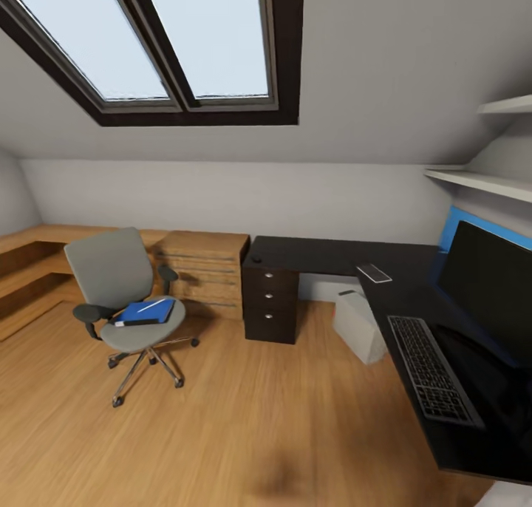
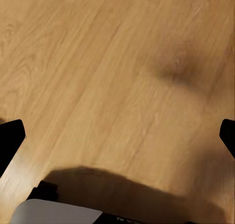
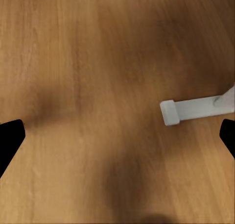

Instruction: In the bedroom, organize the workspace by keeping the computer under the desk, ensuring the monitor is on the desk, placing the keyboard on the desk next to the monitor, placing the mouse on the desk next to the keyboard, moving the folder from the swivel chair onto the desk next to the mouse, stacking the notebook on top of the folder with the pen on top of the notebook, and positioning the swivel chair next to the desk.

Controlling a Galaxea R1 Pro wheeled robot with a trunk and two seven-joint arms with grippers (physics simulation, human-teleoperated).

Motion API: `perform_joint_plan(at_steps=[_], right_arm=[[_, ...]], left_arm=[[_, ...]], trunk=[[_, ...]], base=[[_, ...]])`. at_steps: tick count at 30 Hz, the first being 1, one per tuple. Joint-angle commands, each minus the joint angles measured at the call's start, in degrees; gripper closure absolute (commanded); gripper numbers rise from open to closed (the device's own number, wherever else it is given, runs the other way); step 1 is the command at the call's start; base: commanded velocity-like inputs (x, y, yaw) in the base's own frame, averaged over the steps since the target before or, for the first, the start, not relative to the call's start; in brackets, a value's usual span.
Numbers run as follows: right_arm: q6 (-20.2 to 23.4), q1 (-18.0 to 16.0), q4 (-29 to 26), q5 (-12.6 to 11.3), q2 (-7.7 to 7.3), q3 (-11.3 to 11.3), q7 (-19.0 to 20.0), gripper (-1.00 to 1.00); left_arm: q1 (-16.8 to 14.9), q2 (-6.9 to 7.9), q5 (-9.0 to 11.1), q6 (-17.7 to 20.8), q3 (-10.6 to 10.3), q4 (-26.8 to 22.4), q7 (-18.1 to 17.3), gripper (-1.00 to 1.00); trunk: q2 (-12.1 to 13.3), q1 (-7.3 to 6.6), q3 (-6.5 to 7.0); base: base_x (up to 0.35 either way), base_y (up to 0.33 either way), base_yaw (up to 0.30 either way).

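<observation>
Both pincers hang spread and empty over the wood floor (image 2: 117, 62) while the blue folder (image 1: 145, 312) lies flat on the swivel chair (image 1: 122, 300) seat, well apart from the bench (image 1: 414, 300) (probably light, thin, slippery: pinch an overhanging edge).

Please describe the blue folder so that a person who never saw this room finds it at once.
Look left of the black desk, on the wooden floor, for the grey swivel chair. The folder lies flat on its seat. It is the blue item there, with a thin white pen lying across it.
</observation>
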Motion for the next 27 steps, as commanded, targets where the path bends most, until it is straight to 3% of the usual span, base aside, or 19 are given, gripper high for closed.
perform_joint_plan(at_steps=[1, 15, 27], right_arm=[[-0.21, -0.07, 0.11, -0.16, 0.01, 0.50, -0.29, -1.00], [-0.21, -0.07, 0.10, -0.16, 0.03, 0.50, -0.30, -1.00], [-0.20, -0.07, 0.10, -0.16, 0.05, 0.50, -0.32, -1.00]], left_arm=[[-0.04, 0.04, 0.58, -0.19, -0.49, -0.02, -0.03, -1.00], [-0.04, -0.01, 0.60, -0.22, -0.50, -0.02, -0.05, -1.00], [-0.04, -0.02, 0.64, -0.22, -0.50, -0.02, -0.06, -1.00]], trunk=[[-0.07, 0.04, -0.09], [-0.07, 0.04, -0.09], [-0.07, 0.04, -0.09]], base=[[0.296, 0.227, 0.000], [0.308, 0.166, 0.000], [0.329, -0.003, 0.000]])
